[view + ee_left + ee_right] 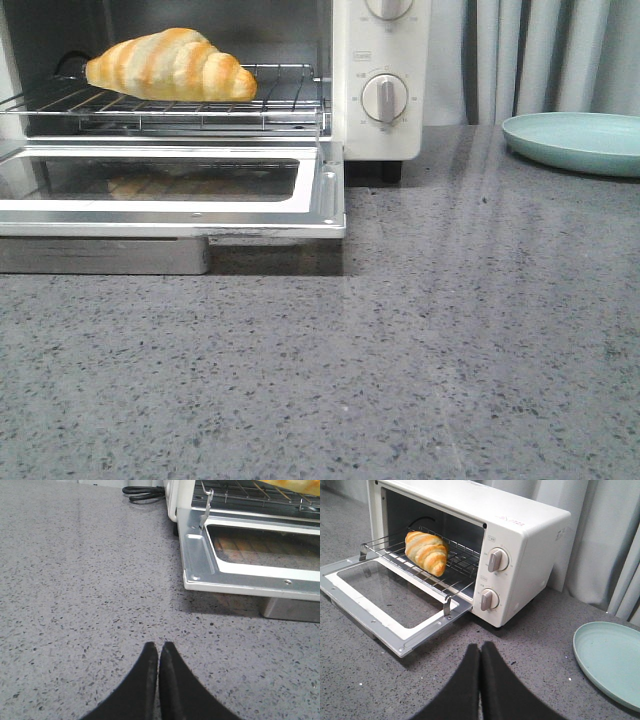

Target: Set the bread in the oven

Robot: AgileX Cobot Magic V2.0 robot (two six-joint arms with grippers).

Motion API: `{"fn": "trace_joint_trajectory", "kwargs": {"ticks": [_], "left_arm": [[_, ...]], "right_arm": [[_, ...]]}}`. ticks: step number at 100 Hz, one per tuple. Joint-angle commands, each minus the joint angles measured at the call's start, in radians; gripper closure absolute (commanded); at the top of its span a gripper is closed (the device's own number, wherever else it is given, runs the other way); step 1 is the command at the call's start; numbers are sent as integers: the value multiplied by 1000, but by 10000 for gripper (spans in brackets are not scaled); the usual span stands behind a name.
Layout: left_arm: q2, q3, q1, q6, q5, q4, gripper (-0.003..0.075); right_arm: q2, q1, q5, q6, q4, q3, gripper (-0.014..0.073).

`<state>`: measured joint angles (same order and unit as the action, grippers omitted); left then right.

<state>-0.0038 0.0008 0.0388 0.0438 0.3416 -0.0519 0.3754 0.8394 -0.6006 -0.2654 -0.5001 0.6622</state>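
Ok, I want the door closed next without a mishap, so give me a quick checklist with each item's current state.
1. Bread on the wire rack, inside the oven: ok.
2. Rack pushed fully in: not ok, it juts out over the door.
3. Door open and lying flat, nothing resting on it: ok.
4. Left gripper empty, fingers together: ok.
5. Right gripper empty, fingers together: ok.
6. Plate apart from the door's path: ok.
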Motion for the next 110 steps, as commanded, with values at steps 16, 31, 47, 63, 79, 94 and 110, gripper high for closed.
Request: {"fn": "trace_joint_trajectory", "kwargs": {"ticks": [16,31,47,63,79,94,110], "left_arm": [[-31,24,-2,-8,-44,-9,741],[-31,24,-2,-8,-44,-9,741],[-31,24,-2,-8,-44,-9,741],[-31,24,-2,-8,-44,-9,742],[-31,24,-2,-8,-44,-9,741],[-31,24,-2,-8,-44,-9,741],[-31,24,-2,-8,-44,-9,741]], "right_arm": [[7,-5,66,4,-33,26,662],[7,-5,33,4,-43,24,662],[9,-58,-27,4,-105,-22,662],[10,-248,266,6,-84,-140,662],[10,-508,531,134,153,-316,662],[-23,-686,730,291,330,-504,662],[-184,-772,601,291,353,-599,662]]}}
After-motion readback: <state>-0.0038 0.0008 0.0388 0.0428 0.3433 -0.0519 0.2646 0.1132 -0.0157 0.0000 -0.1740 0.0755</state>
